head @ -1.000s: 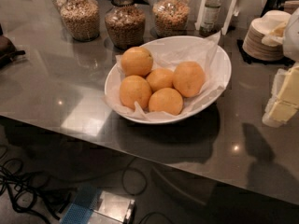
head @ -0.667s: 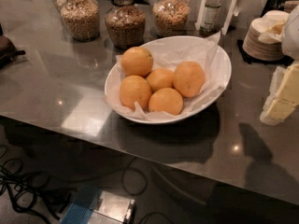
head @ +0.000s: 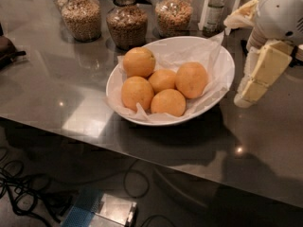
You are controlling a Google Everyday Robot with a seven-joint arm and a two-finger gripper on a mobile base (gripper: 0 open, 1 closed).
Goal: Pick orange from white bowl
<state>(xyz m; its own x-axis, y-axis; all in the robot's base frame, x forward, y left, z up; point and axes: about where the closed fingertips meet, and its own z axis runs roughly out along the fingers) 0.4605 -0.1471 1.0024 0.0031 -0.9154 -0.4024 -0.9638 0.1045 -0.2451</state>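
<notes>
The white bowl [head: 222, 56], lined with crinkled white paper, stands in the middle of the grey steel counter. Several oranges lie in it: one at the back left [head: 138, 61], one at the front left [head: 137, 92], one in the middle [head: 162, 79], one at the right [head: 191, 79] and one at the front [head: 168, 102]. My gripper [head: 246, 96] hangs at the right of the bowl, just outside its rim, tilted down and to the left, and it holds nothing. It is apart from the oranges.
Three glass jars of grain [head: 81, 16] [head: 126, 22] [head: 173, 13] and a dark bottle [head: 215, 11] stand behind the bowl. A dark object [head: 7, 48] lies at the left edge. The counter's front edge [head: 142, 148] runs below the bowl, with cables [head: 19, 193] on the floor.
My gripper and arm have moved left towards the bowl's right rim and now cover the stack of small dishes at the back right. The bowl and oranges have not moved.
</notes>
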